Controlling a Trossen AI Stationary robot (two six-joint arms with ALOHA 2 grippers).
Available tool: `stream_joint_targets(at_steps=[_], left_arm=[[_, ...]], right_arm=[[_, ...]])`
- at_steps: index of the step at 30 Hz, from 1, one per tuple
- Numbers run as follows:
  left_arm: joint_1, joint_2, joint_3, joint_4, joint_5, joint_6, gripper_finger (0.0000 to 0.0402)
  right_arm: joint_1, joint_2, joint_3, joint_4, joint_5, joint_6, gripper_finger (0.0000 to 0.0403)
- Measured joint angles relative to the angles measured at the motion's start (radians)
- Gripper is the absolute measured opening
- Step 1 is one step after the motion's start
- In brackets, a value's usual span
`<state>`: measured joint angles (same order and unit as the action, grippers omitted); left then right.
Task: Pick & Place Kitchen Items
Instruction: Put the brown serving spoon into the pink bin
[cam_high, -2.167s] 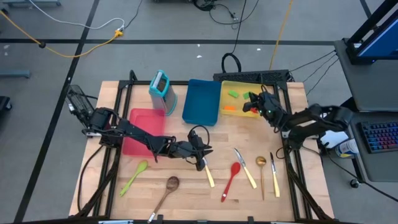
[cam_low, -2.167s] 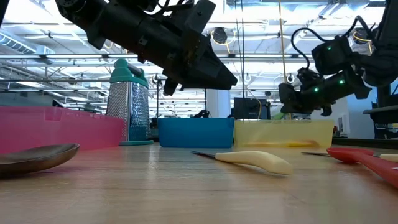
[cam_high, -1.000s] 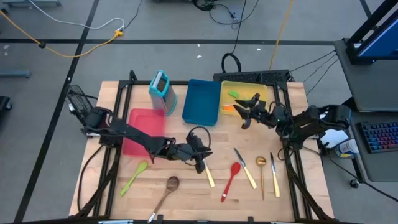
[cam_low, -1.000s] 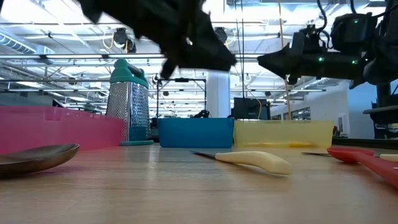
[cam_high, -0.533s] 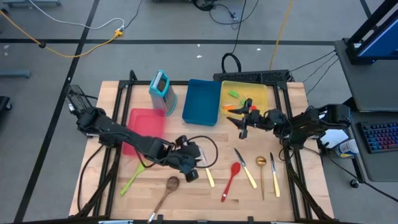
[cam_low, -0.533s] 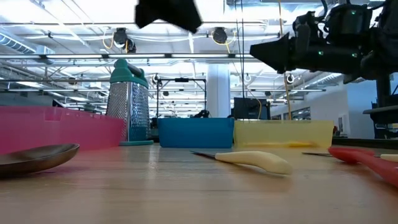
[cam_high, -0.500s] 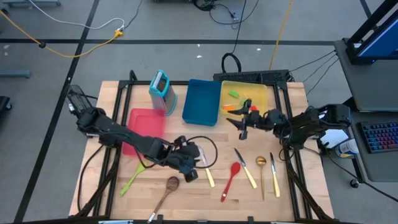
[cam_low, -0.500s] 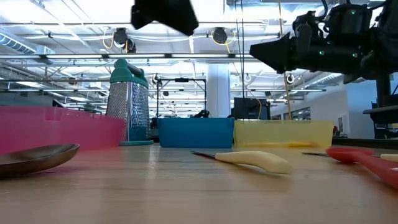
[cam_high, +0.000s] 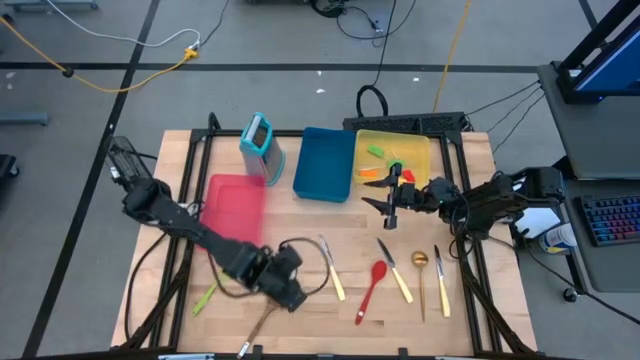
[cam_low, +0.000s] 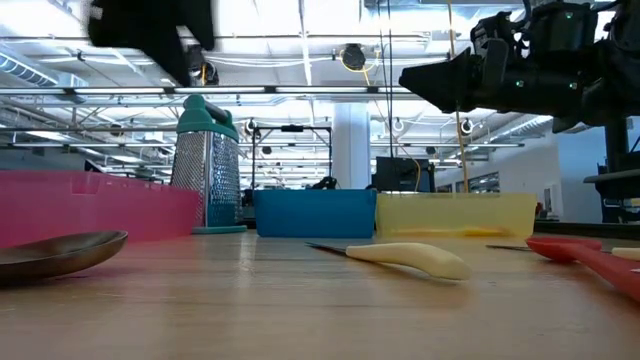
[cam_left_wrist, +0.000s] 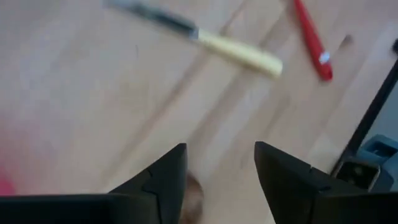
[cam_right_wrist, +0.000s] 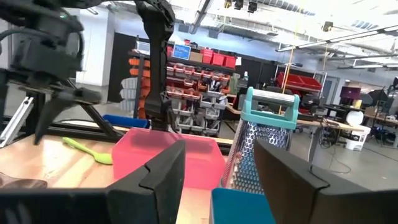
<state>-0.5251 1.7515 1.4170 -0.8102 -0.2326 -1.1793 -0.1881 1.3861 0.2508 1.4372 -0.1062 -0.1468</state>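
Note:
Several kitchen items lie on the wooden table: a cream-handled knife (cam_high: 331, 270), a red spoon (cam_high: 371, 290), a second knife (cam_high: 396, 271), a gold spoon (cam_high: 421, 278) and a green spoon (cam_high: 206, 297). My left gripper (cam_high: 291, 296) hangs open over the bowl of a wooden spoon (cam_high: 255, 328), touching nothing. In its wrist view the open gripper (cam_left_wrist: 217, 149) has the knife (cam_left_wrist: 239, 53) ahead of it. My right gripper (cam_high: 384, 201) is open and empty beside the yellow tray (cam_high: 425, 145), fingers level and pointing toward the table's left.
A blue tray (cam_high: 324, 163) and a red tray (cam_high: 232, 205) lie at the back, with a teal upright grater (cam_high: 257, 141) beside them. Green and orange pieces lie in the yellow tray. Another knife (cam_high: 441, 283) is near the right edge.
My left gripper has swung from beside the cream-handled knife toward the table's near left, and now hangs over the wooden spoon's bowl. My right gripper has risen from over the yellow tray, opened and swung level, its fingers moving well toward the table's near left. The items have not moved.

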Motion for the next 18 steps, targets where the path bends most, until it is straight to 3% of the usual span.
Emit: stream_joint_targets(at_steps=[12,18], left_arm=[[-0.197,0.162,0.0,-0.004,0.123,-0.426,0.0158],[-0.246,0.24,0.0,0.017,0.15,-0.531,0.014]], right_arm=[[-0.002,0.0,-0.001,-0.024,0.008,-0.056,0.0181],[-0.002,0.0,-0.001,-0.021,0.008,-0.056,0.0181]])
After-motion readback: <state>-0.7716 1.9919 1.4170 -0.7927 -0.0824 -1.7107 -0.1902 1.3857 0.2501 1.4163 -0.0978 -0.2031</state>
